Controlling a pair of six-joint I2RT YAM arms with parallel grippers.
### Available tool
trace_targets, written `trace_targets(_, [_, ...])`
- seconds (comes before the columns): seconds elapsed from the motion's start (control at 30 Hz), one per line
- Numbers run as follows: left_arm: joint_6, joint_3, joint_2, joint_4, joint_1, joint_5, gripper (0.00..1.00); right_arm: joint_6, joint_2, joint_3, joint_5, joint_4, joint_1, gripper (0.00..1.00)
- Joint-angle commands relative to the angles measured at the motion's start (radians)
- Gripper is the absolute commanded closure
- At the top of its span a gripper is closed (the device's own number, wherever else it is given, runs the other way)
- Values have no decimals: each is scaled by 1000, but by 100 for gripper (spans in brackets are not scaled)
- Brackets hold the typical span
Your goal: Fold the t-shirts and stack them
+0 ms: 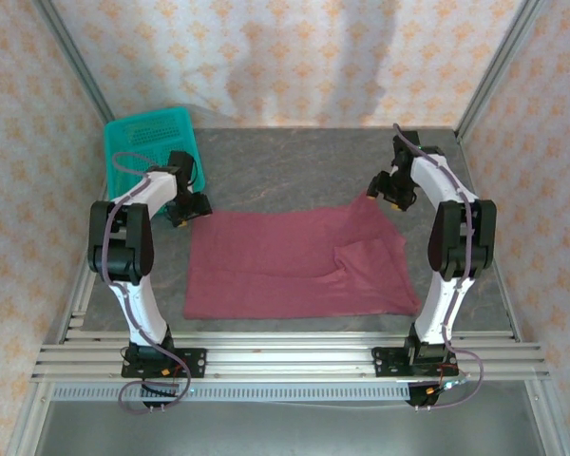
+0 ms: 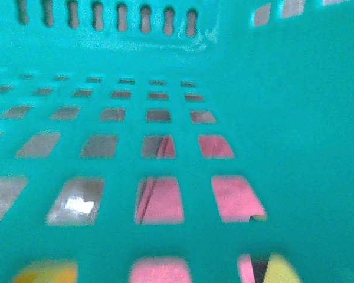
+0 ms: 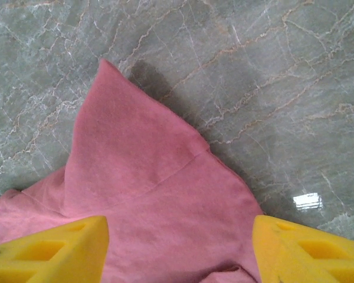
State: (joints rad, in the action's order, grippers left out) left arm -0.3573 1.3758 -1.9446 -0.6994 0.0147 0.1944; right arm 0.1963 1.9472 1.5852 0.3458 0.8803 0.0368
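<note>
The maroon t-shirt [image 1: 294,266] lies spread on the grey marble table [image 1: 304,166], with a fold raised on its right half. My right gripper [image 1: 385,190] hovers open over the shirt's far right corner. In the right wrist view its yellow fingertips [image 3: 53,250] straddle the pink sleeve cloth [image 3: 141,177] without pinching it. My left gripper [image 1: 188,207] is at the shirt's far left corner, against the teal basket [image 1: 142,142]. In the left wrist view the basket's mesh [image 2: 283,118] is very close, shirt [image 2: 159,200] shows through its holes, and the yellow fingertips [image 2: 44,272] sit wide apart.
The teal basket stands at the table's back left, touching the left arm's wrist. Aluminium frame posts [image 1: 489,76] and patterned walls enclose the table. Bare marble lies behind the shirt and to its right [image 3: 271,71].
</note>
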Motion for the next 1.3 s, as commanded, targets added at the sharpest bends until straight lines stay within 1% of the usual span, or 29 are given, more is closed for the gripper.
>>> trace_targets(0.0, [36,59,-68,31,9,-41,36,-12,23,39,6,-22,-2,35])
trace_targets(0.07, [37,80,-102,36,13,-18,37,-6,28,40,9,-24,-3,35])
trace_targets(0.17, [41,101,-136,22,12,-23,37,-2,30,38,4,-28,-3,35])
trace_targets(0.23, [45,107,-152,18,12,-18,40,0,31,36,4,-27,-2,35])
trace_targets(0.43, [66,94,-160,-24,12,-40,44,3,30,36,-7,-16,-3,36])
trace_targets(0.53, [76,91,-177,-39,12,-33,54,4,29,37,-13,-14,-3,36])
trace_targets(0.6, [79,79,-173,-40,11,-17,55,5,30,40,-21,-10,-6,36])
trace_targets(0.67, [84,61,-164,-39,11,-4,59,7,30,44,-22,-9,-8,36])
trace_targets(0.77, [99,42,-161,-44,11,-2,71,10,37,54,-25,-6,-9,36])
trace_targets(0.87, [107,31,-165,-36,11,31,80,16,46,60,-25,-8,-9,36])
trace_targets(0.93, [106,28,-163,-32,12,46,88,18,57,68,-33,-5,-8,37])
trace_targets(1.03, [109,28,-145,-33,11,66,99,12,68,83,-36,-9,-9,37])
trace_targets(1.13, [119,35,-118,-41,10,81,100,-1,88,106,-29,-17,-8,37])
trace_targets(1.27, [128,31,-77,-43,8,117,100,-21,120,136,9,-47,-7,37])
